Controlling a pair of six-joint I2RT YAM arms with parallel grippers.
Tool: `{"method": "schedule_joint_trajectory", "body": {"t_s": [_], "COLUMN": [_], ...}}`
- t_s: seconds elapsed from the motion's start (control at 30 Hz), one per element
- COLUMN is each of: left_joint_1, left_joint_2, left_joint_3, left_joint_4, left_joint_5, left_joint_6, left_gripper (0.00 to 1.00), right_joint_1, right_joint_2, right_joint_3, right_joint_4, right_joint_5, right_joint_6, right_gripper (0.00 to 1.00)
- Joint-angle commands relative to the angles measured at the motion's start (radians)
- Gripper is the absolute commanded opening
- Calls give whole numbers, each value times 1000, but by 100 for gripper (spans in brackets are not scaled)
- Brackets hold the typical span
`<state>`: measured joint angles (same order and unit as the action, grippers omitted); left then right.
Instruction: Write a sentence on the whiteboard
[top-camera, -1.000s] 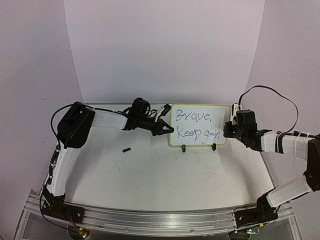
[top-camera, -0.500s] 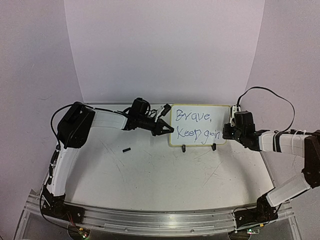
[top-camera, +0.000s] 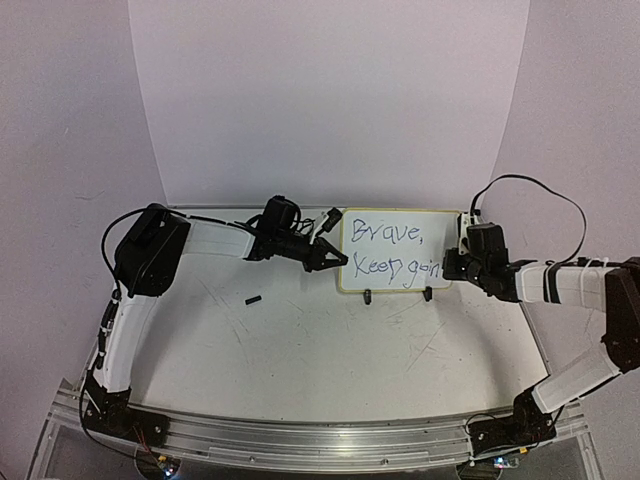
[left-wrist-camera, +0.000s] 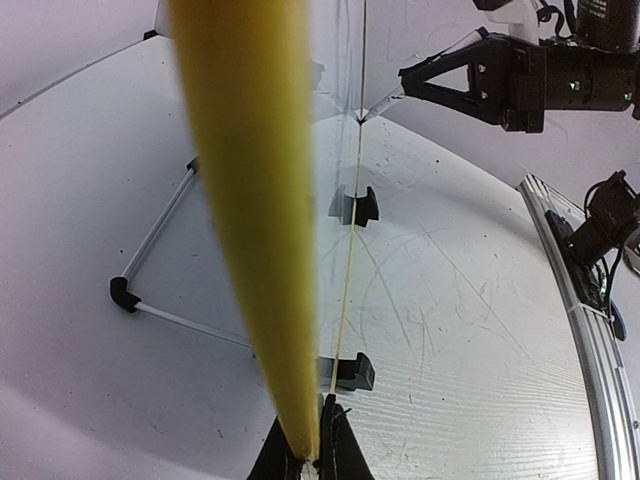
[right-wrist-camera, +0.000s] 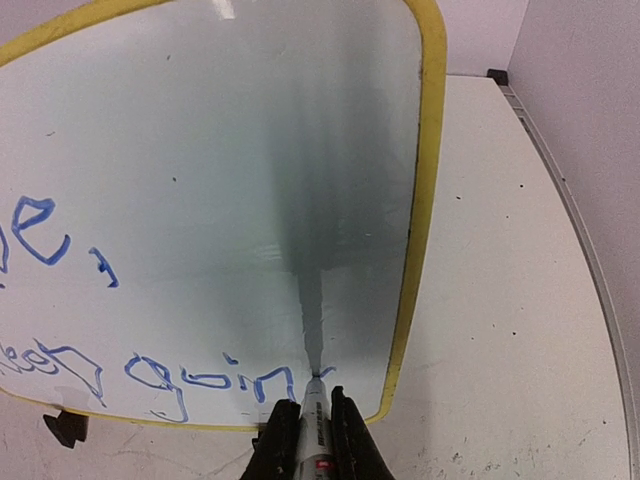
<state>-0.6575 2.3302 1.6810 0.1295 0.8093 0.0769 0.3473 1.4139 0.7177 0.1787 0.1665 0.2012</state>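
The whiteboard (top-camera: 398, 250) stands upright on two black clip feet at the back of the table, with blue writing "Brave, Keep goin" on it. My left gripper (top-camera: 338, 258) is shut on the board's left rim (left-wrist-camera: 250, 200), which fills the left wrist view edge-on. My right gripper (top-camera: 452, 262) is shut on a marker (right-wrist-camera: 313, 430). The marker's tip touches the board (right-wrist-camera: 200, 180) at its lower right, just after the blue "goin" (right-wrist-camera: 210, 375).
A small black cap (top-camera: 253, 298) lies on the scratched tabletop left of centre. The board's black clip feet (top-camera: 367, 296) rest on the table. The table's right edge rail (right-wrist-camera: 570, 200) runs close to my right arm.
My right gripper has shifted slightly left toward the board's lower right corner, with the marker. The left arm and the board have not moved.
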Motion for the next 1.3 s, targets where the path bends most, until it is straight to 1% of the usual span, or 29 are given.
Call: {"method": "schedule_joint_trajectory", "body": {"t_s": [0.0,0.27,0.47,0.8,1.27], "left_joint_1": [14,15,15,15,15], "left_joint_2": [41,41,41,40,41], "left_joint_3": [-8,-7,-9,-9,-8], "left_joint_4": [-155,-156,-156,-156,-156], "left_joint_5": [-170,-170,-170,-168,-170], "left_joint_6": [66,66,68,67,70], "left_gripper": [0,0,0,0,0], "right_joint_1": [-2,-1,-2,-2,-2], "right_joint_2": [17,21,42,6,-33], "right_joint_3": [-5,0,10,15,12], "right_joint_4": [32,9,-10,3,59], "right_joint_5": [-13,43,48,104,70], "right_joint_6": [19,27,33,24,-1], "right_gripper": [0,0,0,0,0]}}
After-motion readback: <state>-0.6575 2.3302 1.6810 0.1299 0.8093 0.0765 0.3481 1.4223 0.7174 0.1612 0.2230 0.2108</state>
